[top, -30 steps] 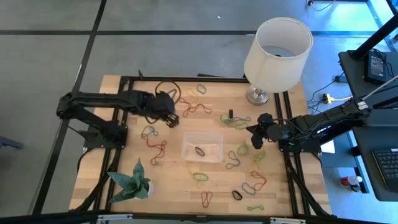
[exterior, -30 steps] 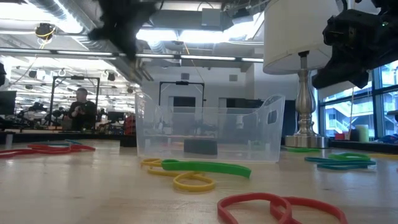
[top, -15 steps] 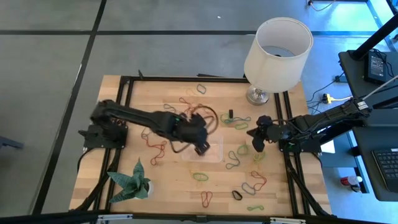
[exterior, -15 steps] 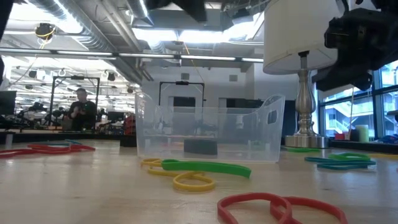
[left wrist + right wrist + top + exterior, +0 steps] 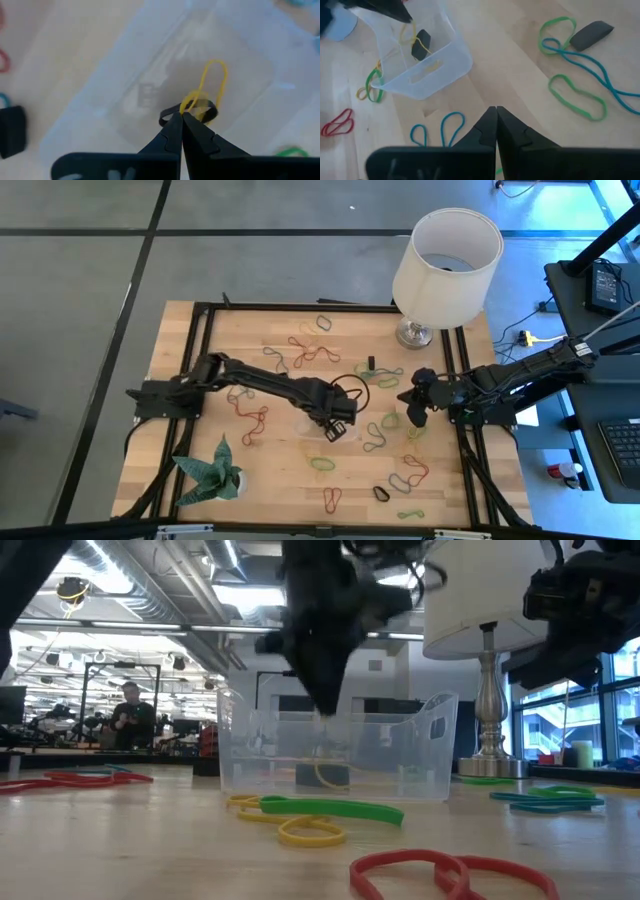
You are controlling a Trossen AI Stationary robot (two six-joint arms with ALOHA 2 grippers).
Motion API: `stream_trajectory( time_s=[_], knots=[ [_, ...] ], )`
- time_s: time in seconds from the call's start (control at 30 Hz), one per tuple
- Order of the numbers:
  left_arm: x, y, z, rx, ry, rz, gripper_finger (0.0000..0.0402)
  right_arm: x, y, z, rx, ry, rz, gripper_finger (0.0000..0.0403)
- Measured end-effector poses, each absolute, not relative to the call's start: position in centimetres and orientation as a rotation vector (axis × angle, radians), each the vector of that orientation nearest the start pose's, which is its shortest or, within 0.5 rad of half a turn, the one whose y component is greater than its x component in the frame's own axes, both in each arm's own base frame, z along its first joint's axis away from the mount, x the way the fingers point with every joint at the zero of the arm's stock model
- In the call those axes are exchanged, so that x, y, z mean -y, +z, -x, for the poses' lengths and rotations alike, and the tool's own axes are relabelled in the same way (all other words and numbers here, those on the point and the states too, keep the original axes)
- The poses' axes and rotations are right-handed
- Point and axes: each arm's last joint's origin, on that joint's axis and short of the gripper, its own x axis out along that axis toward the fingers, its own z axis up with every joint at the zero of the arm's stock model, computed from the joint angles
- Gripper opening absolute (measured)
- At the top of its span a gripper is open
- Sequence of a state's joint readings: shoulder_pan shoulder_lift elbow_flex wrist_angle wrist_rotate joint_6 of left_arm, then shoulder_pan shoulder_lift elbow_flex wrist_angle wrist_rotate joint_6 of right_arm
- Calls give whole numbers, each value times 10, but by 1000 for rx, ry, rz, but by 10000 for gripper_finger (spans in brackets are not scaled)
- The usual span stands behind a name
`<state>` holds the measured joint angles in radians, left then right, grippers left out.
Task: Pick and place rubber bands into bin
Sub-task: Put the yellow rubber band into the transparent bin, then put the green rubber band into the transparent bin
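Observation:
The clear bin [image 5: 303, 420] stands mid-table, also seen in the low view [image 5: 400, 755]. My left gripper [image 5: 333, 427] reaches down into it, shut on a yellow rubber band [image 5: 212, 80]. A black band [image 5: 422, 39] lies on the bin floor. Many more rubber bands lie flat on the wood around the bin: red [image 5: 250, 416], green [image 5: 322, 463], blue [image 5: 375, 442]. My right gripper [image 5: 412, 404] hovers right of the bin, shut on nothing [image 5: 495, 111]. My left gripper pinches the yellow band's upper end [image 5: 188, 102] between its two fingertips, coming from above and pointing down into the bin. The loop hangs slack below the fingers, and its lower part [image 5: 325, 776] rests on the bin floor by the black band.
A white lampshade on a metal stand [image 5: 445, 260] is at the far right corner. A green folded-paper plant [image 5: 210, 470] stands near the left front. A small black block [image 5: 370, 364] lies beyond the bin. A person [image 5: 130, 712] is in the room behind.
My left arm swung from the table's far left toward the right and near side until it was over the bin, then lowered its shut gripper into the bin with the yellow band.

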<state>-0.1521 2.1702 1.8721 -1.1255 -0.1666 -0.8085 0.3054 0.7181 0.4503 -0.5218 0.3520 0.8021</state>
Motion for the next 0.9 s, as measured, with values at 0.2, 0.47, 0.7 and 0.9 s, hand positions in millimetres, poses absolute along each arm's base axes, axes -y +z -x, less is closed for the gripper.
stream_trajectory(
  time_s=[0.2, 0.47, 0.7, 0.9],
  knots=[
    [57, 188, -437, -1376, 578, 531, 24, -33, 202, -136, -693, -325, -512, 8],
    [57, 189, -436, -1373, 583, 546, 113, -32, 201, -135, -713, -332, -503, 8],
    [53, 212, -431, -1371, 515, 610, 144, -33, 201, -135, -709, -332, -507, 8],
    [39, 242, -418, -1331, 547, 598, 124, -33, 202, -136, -693, -326, -516, 8]
  ],
)
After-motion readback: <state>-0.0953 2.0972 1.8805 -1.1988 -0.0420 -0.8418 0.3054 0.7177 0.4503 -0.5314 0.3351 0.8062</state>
